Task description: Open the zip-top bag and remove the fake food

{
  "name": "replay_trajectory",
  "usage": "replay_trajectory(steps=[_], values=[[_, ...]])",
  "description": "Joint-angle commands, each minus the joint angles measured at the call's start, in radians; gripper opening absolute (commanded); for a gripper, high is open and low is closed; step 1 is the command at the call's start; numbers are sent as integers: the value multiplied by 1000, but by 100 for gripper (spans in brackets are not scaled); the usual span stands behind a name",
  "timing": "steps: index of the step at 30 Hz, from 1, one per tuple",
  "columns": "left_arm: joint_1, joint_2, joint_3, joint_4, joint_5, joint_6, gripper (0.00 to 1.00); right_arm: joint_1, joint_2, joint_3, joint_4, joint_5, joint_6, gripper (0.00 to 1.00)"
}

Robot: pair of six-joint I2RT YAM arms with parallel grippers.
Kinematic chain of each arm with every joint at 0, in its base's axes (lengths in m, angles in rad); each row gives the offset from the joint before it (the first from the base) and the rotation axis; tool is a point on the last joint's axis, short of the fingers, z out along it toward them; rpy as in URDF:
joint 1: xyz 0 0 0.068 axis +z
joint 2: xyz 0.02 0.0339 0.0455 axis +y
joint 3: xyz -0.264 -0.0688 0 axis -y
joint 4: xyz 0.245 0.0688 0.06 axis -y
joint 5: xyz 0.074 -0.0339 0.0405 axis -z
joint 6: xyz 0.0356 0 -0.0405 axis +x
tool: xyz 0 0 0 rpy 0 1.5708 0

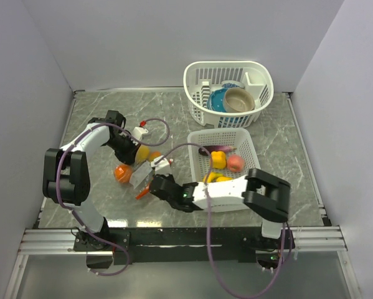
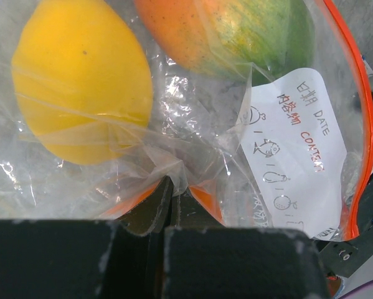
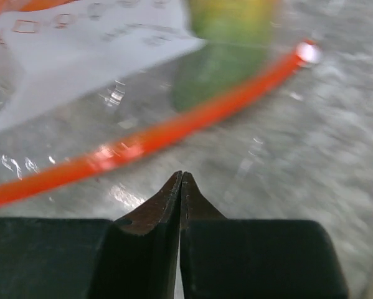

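Clear crinkly zip-top bag [image 2: 192, 121], orange-rimmed; white printed label [image 2: 292, 156]

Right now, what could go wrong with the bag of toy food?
The right tool is shut on nothing; the orange zipper strip lies ahead of its fingertips, so a pull now would probably leave the zip-top bag closed.
The left tool pinches only a thin fold of the bag; with the yellow fruit inside, that slippery plastic might slide out or tear.
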Motion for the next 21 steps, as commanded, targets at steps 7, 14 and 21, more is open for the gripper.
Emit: replay_trajectory(steps=[7,14,21], values=[[1,-28,26,-13,17,3,1,-74,189,229,87,-64,-9,68],[1,-28,28,-19,23,11,1,-122,269,325,49,6,-19,98],[1,-36,22,-24,20,25,1,-171,321,367,58,-72,11,96]])
